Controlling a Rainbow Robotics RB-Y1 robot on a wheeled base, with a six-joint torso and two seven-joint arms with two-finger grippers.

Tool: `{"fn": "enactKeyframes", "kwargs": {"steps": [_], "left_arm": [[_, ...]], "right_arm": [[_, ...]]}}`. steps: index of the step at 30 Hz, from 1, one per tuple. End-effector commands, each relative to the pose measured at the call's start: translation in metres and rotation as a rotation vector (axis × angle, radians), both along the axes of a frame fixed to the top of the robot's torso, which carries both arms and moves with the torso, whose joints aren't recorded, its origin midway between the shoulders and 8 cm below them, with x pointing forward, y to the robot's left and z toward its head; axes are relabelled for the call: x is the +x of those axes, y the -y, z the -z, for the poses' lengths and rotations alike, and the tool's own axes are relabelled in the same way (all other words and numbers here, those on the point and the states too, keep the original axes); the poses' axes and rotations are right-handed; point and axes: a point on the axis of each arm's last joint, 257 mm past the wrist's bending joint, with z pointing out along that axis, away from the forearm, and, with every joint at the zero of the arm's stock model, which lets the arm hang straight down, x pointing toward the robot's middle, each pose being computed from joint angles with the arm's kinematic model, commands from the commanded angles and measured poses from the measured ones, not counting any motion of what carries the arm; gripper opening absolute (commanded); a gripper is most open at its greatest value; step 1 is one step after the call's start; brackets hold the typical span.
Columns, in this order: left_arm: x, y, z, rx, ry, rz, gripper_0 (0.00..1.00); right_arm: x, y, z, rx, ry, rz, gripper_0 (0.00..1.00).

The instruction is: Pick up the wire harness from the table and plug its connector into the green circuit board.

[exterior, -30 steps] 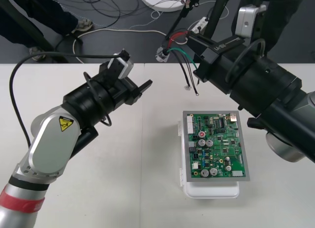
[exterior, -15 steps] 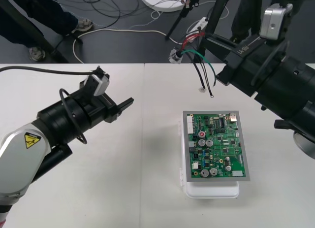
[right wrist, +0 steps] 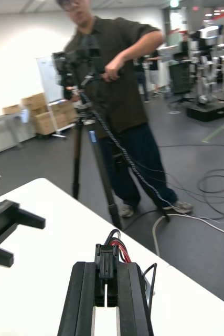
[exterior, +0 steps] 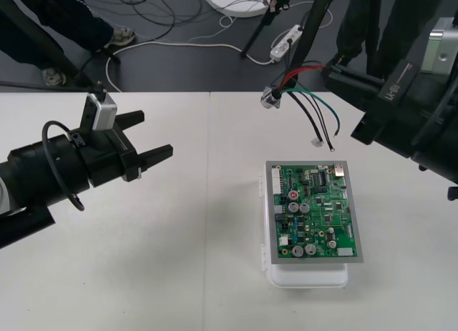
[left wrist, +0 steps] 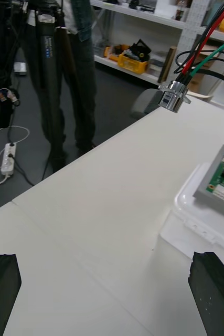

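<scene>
Over at the right side of the worktop (exterior: 193, 259), the right claw (right wrist: 106, 278) is squeezed together on the wire harness (exterior: 304, 95). Its wrist cam shows the small black plug (right wrist: 106, 258) pinched right between the two fingers (right wrist: 80, 299), with red wires curling out just behind it. From that grip the red, green and black wires run out to the left and end in the round metal socket (exterior: 270, 96), which hangs in the air with its flange showing. A couple of loose black leads droop from the bundle too, one with a tiny white tip (exterior: 316, 142), dangling just past the far edge of the green circuit board (exterior: 313, 213). So the whole harness is held up in the air, clear of the board. The board itself sits flat on its white base (exterior: 308, 275), apart from both arms. The left claw (exterior: 147, 138) is over on the left, well away from the board, fingers (left wrist: 2, 286) spread wide apart and pointing toward the harness. Its own cam looks across the worktop at the socket and a corner of the board.
</scene>
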Motion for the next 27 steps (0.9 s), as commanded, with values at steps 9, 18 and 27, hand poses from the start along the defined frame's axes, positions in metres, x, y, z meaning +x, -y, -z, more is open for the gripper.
{"fn": "enactKeyframes", "kwargs": {"steps": [9, 18, 27], "left_arm": [[-0.056, 0.026, -0.048, 0.052, 0.087, 0.311, 0.94], [-0.074, 0.044, -0.066, 0.059, 0.13, 0.431, 0.95], [-0.101, 0.078, -0.084, -0.007, 0.147, 0.568, 0.95]], "right_arm": [[-0.019, 0.035, 0.003, -0.07, 0.043, -0.153, 0.0], [-0.027, 0.045, 0.013, -0.106, 0.047, -0.218, 0.0], [-0.05, 0.056, 0.016, -0.121, 0.047, -0.338, 0.0]]}}
